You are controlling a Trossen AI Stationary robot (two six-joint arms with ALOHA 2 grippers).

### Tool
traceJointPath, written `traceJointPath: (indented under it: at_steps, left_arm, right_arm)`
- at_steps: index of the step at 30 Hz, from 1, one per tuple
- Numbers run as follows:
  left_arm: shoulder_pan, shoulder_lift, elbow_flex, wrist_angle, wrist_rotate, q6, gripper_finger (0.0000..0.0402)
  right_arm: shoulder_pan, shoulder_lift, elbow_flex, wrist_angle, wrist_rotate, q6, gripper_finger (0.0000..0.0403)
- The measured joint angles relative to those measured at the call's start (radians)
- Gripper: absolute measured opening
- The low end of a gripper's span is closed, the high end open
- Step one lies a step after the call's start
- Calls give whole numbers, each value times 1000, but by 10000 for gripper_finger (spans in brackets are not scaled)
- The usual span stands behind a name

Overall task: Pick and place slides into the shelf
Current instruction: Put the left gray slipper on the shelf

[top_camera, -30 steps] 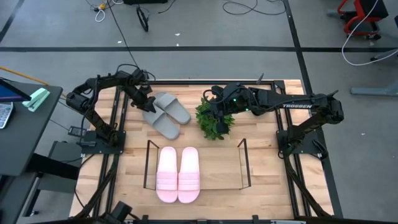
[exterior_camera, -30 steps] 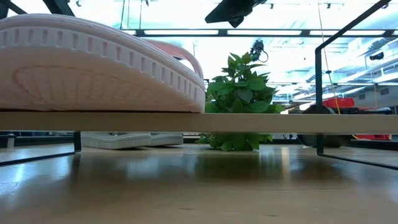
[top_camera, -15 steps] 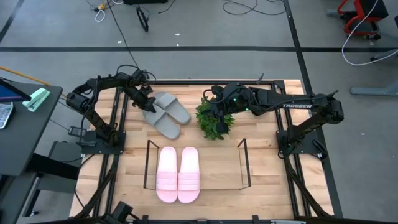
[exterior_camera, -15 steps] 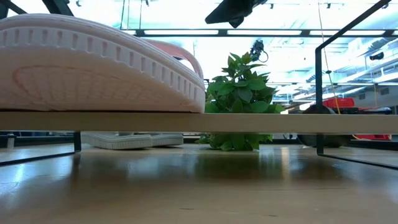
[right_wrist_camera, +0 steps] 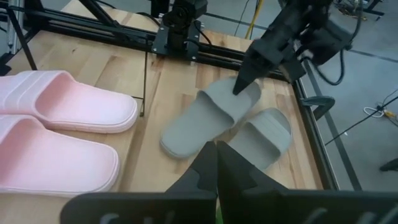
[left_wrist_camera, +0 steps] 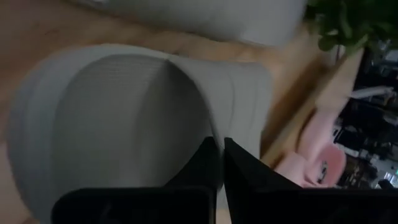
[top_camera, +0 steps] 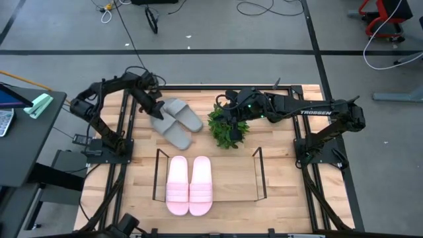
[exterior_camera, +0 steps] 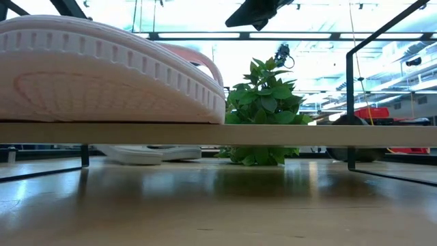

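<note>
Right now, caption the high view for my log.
Pink pair on the shelf; left hand gripping a grey sandal.

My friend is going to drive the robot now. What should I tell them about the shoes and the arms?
Left gripper: fingers pinched shut on the strap of one grey slide sandal, at the back left of the table.
Right gripper: shut, holding nothing, waiting over the green leafy plant.
Done: the pale pink pair of slide sandals sits side by side on the left half of the low dark metal-rod shelf.
Left: both grey ones. The second grey slide sandal lies beside the first, touching it. The shelf's right half is free for them.
</note>
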Motion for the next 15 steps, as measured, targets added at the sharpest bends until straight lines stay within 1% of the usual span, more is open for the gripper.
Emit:
traceJointPath:
  at_steps: [3, 8, 12, 15]
  left_arm:
    - [0, -15, 87, -99, 6, 30, 11]
    - [-4, -21, 282, -276, 15, 95, 11]
    - [-13, -29, 421, -286, 31, 73, 11]
    - [-30, -30, 506, -284, 126, 71, 11]
  right_arm:
    - [0, 0, 0, 0, 0, 0, 0]
    - [0, 0, 0, 0, 1, 0, 0]
    - [0, 0, 0, 0, 1, -1, 0]
    - [2, 0, 0, 0, 1, -25, 0]
